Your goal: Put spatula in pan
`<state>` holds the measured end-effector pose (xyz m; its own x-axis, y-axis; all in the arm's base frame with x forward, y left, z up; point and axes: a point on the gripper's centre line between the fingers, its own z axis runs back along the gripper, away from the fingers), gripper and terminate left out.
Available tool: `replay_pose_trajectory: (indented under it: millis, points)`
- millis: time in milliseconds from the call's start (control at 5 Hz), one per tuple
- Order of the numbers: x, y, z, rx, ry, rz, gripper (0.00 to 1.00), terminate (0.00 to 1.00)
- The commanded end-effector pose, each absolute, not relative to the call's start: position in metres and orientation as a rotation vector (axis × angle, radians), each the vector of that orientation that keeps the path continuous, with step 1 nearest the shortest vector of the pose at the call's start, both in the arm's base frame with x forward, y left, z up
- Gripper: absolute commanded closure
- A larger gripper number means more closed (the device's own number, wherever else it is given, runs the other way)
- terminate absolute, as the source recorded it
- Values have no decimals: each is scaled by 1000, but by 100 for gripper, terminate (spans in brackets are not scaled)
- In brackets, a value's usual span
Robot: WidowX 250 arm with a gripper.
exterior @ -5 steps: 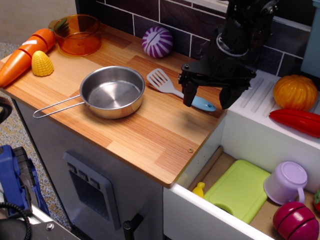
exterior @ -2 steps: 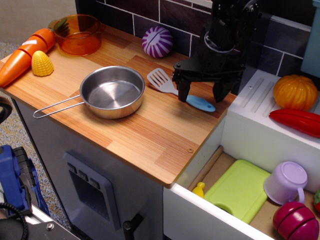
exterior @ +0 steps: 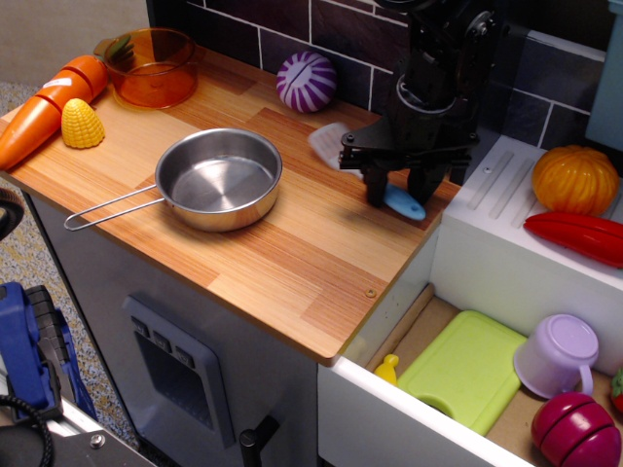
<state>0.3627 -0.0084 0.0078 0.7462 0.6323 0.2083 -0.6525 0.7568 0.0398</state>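
The spatula (exterior: 394,200) is a small toy utensil with a light-grey head and a light-blue rounded handle. The head appears blurred near the left side of the end effector, so its slots cannot be made out. The neck is hidden behind the end effector. The long axis runs diagonally across the bench (exterior: 292,253): the head points up-left toward the back wall, the handle points down-right toward the bench edge. The head looks tilted upward off the surface, while the handle end lies low near the bench.

The end effector (exterior: 399,193) is black and stands vertically over the spatula, with its two fingers lowered on either side of the handle and narrowed to a small gap. The fingers appear to be pinching the handle; firm contact cannot be confirmed.

The pan (exterior: 219,178) is a round shiny steel vessel with low sides. It sits on the bench left of the spatula, apart from it. Its wire handle extends down-left.
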Motion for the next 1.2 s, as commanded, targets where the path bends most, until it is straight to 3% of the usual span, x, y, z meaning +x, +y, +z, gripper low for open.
replay_pose_trajectory:
  millis: [0,400,600,1000]
  points:
    - [367,-10,15,96,-207,717,100,0]
    - [336,-11,68,218,-142,671,100,0]
    - [319,-3,83,265,-143,672,100,0]
    - [289,33,94,267,-147,771,100,0]
